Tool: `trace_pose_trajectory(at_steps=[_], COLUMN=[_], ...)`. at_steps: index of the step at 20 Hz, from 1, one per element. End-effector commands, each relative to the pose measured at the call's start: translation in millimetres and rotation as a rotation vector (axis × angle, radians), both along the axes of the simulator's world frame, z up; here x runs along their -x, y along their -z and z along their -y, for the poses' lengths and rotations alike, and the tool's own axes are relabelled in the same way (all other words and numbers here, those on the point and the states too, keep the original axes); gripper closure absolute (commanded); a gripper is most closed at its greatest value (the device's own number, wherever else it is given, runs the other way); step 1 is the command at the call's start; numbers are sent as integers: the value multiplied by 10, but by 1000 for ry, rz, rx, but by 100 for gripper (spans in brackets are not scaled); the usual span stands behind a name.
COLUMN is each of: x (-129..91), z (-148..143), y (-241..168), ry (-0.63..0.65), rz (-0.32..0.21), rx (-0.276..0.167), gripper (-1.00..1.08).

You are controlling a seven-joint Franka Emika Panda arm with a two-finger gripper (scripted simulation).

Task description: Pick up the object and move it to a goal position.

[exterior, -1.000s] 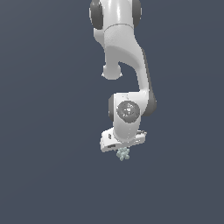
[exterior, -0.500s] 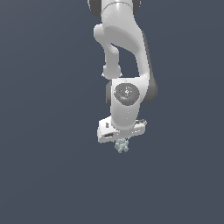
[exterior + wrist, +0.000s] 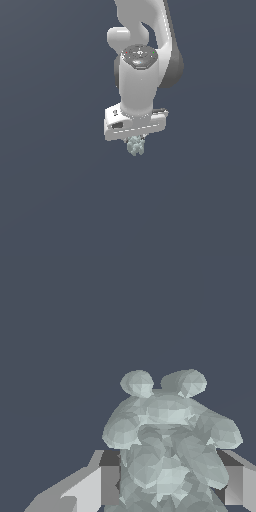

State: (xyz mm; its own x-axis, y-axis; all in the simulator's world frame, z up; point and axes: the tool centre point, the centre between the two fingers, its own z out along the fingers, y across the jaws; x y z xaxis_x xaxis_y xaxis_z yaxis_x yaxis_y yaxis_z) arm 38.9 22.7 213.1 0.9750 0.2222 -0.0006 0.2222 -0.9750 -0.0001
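Background uniform dark slate blue in both views; no table edge, marker or goal target can be made out. The gripper (image 3: 135,140) is seen pointing down from the white arm (image 3: 142,75), with its broad white body far wider than its load. In the wrist view the fingers (image 3: 90,487) are pressed in against either side of the object (image 3: 167,451), the pale grey-green knobbly cluster, so the jaws are judged to be pinching it. In the exterior view the object (image 3: 135,145) hangs just below the gripper body, its lower lobes showing clear of the fingers; nothing is seen beneath it, and whether any surface lies close under it cannot be told. The carry to the goal is judged to be the step in hand. It would be done best with the squeeze held constant and the wrist kept level, since the bumpy, irregular shape offers small contact patches and could roll or slip under a jerk. Smooth, slow travel is advised, with release only once the goal is reached.
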Motion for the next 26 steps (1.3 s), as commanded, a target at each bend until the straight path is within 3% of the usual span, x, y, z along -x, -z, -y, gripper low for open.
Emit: trace_pose_trajectory(at_steps=[1, 14, 26], x=[100, 483, 553], z=[47, 245, 297], y=[-279, -1476, -1774], ry=[0, 0, 0], rz=[0, 0, 1], rx=[0, 0, 0], gripper=[108, 108, 108])
